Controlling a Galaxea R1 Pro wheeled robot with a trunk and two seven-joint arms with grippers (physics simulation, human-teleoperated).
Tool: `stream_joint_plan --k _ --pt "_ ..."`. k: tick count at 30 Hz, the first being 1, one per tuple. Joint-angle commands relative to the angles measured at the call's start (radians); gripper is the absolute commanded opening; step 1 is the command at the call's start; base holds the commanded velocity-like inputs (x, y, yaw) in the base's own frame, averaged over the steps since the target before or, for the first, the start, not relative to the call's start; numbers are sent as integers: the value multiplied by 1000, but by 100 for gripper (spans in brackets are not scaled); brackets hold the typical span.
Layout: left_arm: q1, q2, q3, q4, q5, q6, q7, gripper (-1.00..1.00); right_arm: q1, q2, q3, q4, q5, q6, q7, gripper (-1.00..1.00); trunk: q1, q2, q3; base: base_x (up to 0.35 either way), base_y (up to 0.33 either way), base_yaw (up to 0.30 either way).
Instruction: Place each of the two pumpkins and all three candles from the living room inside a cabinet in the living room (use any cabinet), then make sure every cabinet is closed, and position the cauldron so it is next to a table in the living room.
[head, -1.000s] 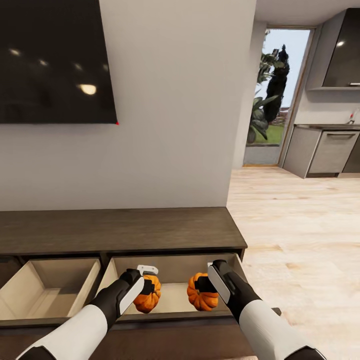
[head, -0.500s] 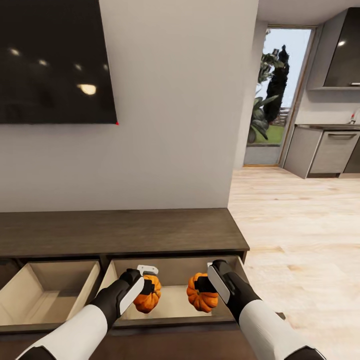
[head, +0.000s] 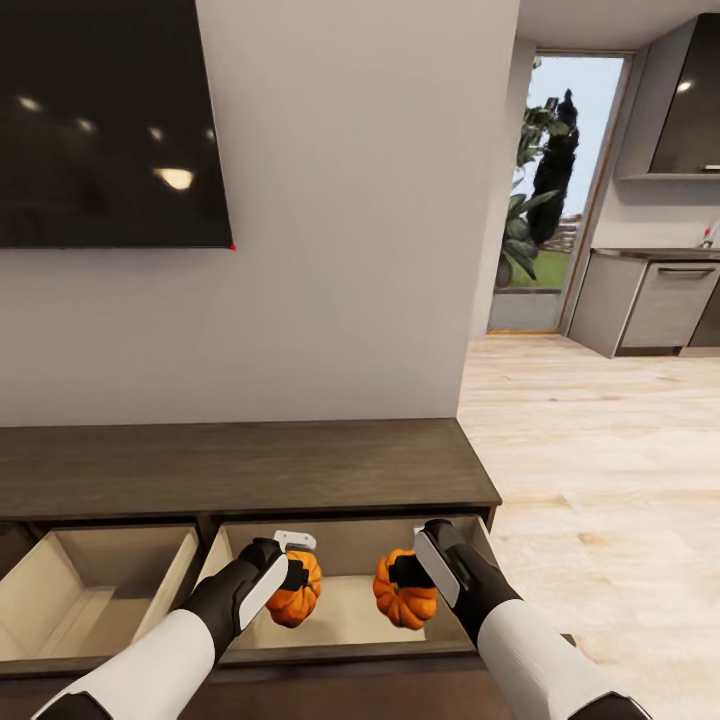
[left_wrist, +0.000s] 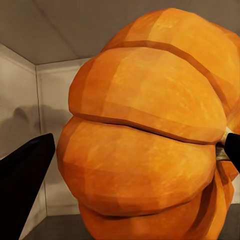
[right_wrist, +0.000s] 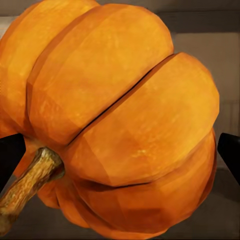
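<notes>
At the far left the cabinet (head: 240, 465) has one drawer (head: 95, 585) pulled out, its pale wood inside bare as far as the head view shows. Next to it a second drawer (head: 345, 590) also stands open, and both arms reach over it. The left gripper (head: 296, 572) has its jaws closed on the left pumpkin (head: 293, 589), which hangs above the drawer's pale floor and, judging by the left wrist view, is not yet set down: the left pumpkin (left_wrist: 150, 130) sits clamped between two dark fingers (left_wrist: 25, 175) with the drawer's corner behind it. Just to the right, and apart from the first, the right gripper (head: 408, 572) holds the right pumpkin (head: 405, 588) the same way; in the right wrist view the right pumpkin (right_wrist: 115, 120) lies on its side, stem pointing out, with dark fingertips (right_wrist: 10, 155) at either edge. So the task looks to be at an early stage: both pumpkins are over the cabinet but neither is released. Left to do are letting them go, bringing three candles, shutting both drawers, and placing the cauldron by a table. Further right lie the wooden floor (head: 600, 450) and grey kitchen units (head: 650, 300).
</notes>
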Motion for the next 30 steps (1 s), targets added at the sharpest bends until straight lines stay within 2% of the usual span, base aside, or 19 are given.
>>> stream_joint_plan --k 1,5,13,16,24,25,30 --pt "-1 1 -6 -2 10 2 10 -100 -1 -1 4 -1 -9 5 -9 -100 0 0 -1 2 0 0" --pt "-1 1 -6 -2 10 2 9 -100 -1 -1 4 -1 -10 14 -9 -100 1 -1 -13 0 0 0" --pt "-1 1 -6 -5 10 2 9 -100 -1 -1 4 -1 -10 16 -9 -100 1 -1 -13 0 0 0" --pt "-1 1 -6 -5 10 2 9 -100 -1 -1 4 -1 -10 16 -9 -100 2 -2 -24 0 0 0" --pt "-1 1 -6 -5 10 2 9 -100 -1 0 5 -1 -10 16 -9 -100 2 -2 -24 0 0 0" --pt "-1 1 -6 -5 10 2 9 100 -1 0 5 -1 -10 16 -9 -100 2 -2 -24 0 0 0" --pt "-1 2 -6 -5 10 2 9 100 -1 0 6 -1 -10 16 -9 -100 2 -2 -24 0 0 0"
